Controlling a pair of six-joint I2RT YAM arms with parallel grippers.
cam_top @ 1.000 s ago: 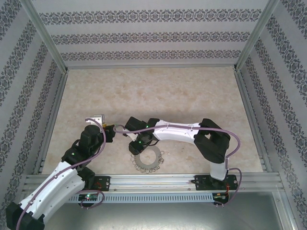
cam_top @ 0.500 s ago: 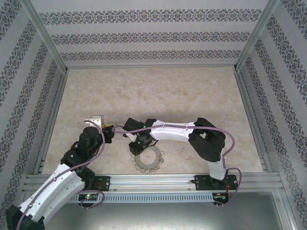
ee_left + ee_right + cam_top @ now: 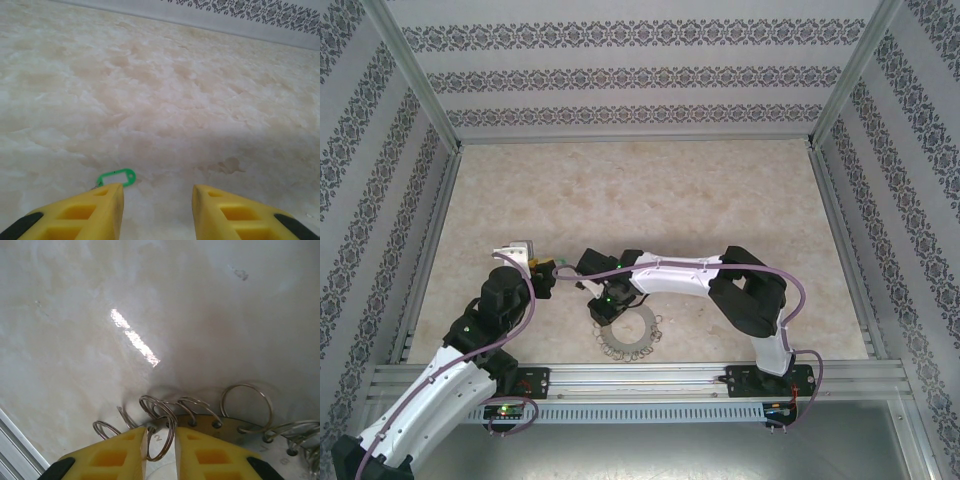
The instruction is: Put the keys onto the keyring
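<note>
On the marbled beige table (image 3: 670,190), near edge, between the two arms:

Keyring (image 3: 645,335) – flat grey ring plate fringed with small wire loops, lying flat. In the right wrist view the plate (image 3: 227,427) shows punched holes, each carrying a loop.

Right gripper (image 3: 160,432) – at the keyring's far-left rim; yellow fingers drawn nearly together about one wire loop (image 3: 161,440), both touching it.

Key with green tag (image 3: 116,178) – on the table just beyond the left fingertip; the metal part is mostly hidden.

Left gripper (image 3: 157,192) – fingers spread, nothing between them, well above the table.
</note>
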